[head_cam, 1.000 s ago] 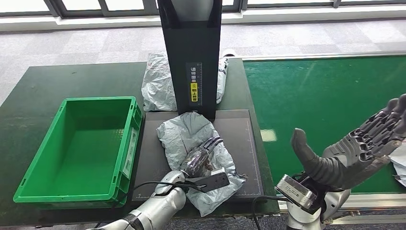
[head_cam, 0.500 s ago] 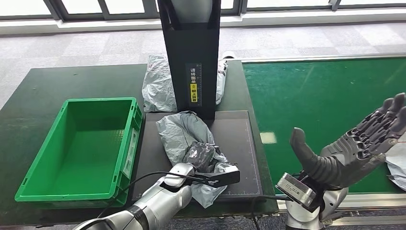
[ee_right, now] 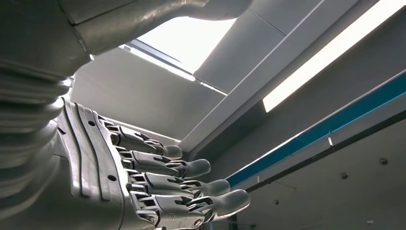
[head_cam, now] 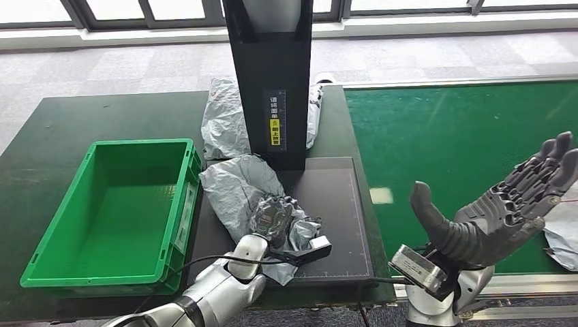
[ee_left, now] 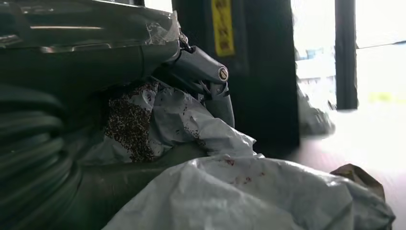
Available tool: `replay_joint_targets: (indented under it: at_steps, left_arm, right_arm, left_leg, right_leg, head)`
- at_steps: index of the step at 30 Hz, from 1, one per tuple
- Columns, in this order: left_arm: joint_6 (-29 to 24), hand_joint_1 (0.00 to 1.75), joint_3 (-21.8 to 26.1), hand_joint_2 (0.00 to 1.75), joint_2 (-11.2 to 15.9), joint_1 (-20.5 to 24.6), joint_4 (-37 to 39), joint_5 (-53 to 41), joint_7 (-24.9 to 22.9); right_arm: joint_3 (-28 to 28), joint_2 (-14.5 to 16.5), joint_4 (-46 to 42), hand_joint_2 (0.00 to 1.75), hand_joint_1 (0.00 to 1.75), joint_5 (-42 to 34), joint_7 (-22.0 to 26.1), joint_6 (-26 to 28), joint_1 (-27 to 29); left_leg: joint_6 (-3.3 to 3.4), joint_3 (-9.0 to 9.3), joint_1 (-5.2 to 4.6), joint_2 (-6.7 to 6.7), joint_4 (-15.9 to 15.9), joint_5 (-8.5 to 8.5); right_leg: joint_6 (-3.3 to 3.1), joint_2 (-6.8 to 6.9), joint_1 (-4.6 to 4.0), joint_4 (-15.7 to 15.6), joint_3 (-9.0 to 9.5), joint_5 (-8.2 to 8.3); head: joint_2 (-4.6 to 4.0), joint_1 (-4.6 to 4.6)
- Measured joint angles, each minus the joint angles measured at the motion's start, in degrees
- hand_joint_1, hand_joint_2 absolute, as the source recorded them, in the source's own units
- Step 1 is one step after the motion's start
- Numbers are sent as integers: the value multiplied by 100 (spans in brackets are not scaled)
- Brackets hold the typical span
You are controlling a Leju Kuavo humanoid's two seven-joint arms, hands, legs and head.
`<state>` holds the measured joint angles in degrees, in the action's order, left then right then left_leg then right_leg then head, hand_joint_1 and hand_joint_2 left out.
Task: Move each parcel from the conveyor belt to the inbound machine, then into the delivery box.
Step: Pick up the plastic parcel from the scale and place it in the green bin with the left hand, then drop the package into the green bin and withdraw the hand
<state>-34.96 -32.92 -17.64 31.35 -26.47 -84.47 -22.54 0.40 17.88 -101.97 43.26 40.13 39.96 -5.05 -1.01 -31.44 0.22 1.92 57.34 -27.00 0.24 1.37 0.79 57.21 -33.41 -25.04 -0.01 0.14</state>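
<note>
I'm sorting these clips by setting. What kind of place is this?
Probably a parcel-sorting or logistics test station: a green conveyor belt, a black scanning stand over a dark platform, grey parcels, and a green crate.

A crumpled pale grey plastic parcel (head_cam: 242, 191) is lying on a matte black scanner plate (head_cam: 337, 204); in the left wrist view its grey film (ee_left: 249, 196) is showing fine reddish-brown speckles. At twelve o'clock from it, a glossy black upright column (head_cam: 269, 68) is carrying a yellow label with dark characters (head_cam: 276, 128). At nine o'clock, a bright green plastic crate (head_cam: 109, 204) is standing on a dark green tabletop (head_cam: 61, 122). At three o'clock, a vivid green conveyor belt (head_cam: 443, 136) is showing, with a dark grey robot hand (head_cam: 501, 214) over it.
</note>
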Motion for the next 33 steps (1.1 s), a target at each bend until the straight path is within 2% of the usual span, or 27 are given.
replay_joint_targets:
  at_steps: [3, 7, 12, 17, 24, 27, 29, 31, 33]
  left_arm:
    - [-478, 175, -163, 175, 451, -7, -1163, -385, -812]
    - [-530, 175, -500, 175, 1135, 37, -2515, -396, -1586]
    - [-530, 175, -612, 175, 1820, 87, -3712, -396, -1719]
    - [-530, 175, -613, 175, 2178, 88, -4293, -396, -1724]
    - [-528, 175, -607, 175, 2380, 78, -4571, -396, -1712]
    - [-527, 175, -347, 175, 2298, -88, -4476, -387, -1330]
    - [-526, 175, 228, 175, 2103, -281, -4286, -382, -568]
    - [-525, 175, 1076, 175, 1875, -400, -4066, -385, 295]
    - [-525, 175, 1885, 175, 1684, -430, -3842, -387, 815]
  right_arm:
    - [1, 0, 29, 175, 0, 33, 1, -1, 10]
    - [1, 0, 91, 175, 0, 33, 0, -1, 4]
    - [1, -1, 145, 175, 0, 42, 0, -1, -1]
    - [1, -2, 189, 175, 0, 41, 0, -1, -7]
    - [1, -2, 239, 175, 0, 37, 0, -1, -13]
    - [2, -1, 260, 175, 0, 26, 0, -1, -12]
    - [7, 0, 273, 175, 0, 16, 1, -1, -6]
    - [17, -1, 289, 175, 0, 26, 2, -1, 1]
    - [26, -1, 307, 175, 0, 38, 2, -1, 5]
  left_leg:
    - [-5, -45, 0, -20, 1, 42]
    - [-7, -61, 1, -23, 0, 46]
    - [-8, -68, 3, -22, 0, 47]
    - [-7, -71, 2, -24, 0, 47]
    - [-7, -73, 0, -24, 1, 46]
    - [-6, -73, -1, -24, 0, 46]
    - [-7, -77, -1, -21, 0, 46]
    - [-7, -80, 0, -15, 0, 47]
    - [-8, -80, -1, -6, 0, 47]
  right_leg:
    - [-6, 13, -4, 6, -61, 28]
    - [-8, 13, -7, 10, -80, 31]
    - [-8, 12, -7, 9, -88, 30]
    - [-8, 15, -5, 8, -89, 31]
    - [-7, 14, -2, 7, -90, 31]
    - [-7, 13, -2, 7, -90, 31]
    - [-7, 11, -3, 7, -95, 31]
    - [-10, 6, -4, 7, -102, 33]
    - [-12, 0, -5, 7, -106, 35]
  head:
    - [0, 1]
    - [0, 0]
    - [1, 0]
    - [1, 1]
    - [1, 0]
    - [0, 0]
    - [1, 0]
    - [1, 0]
    - [0, 0]
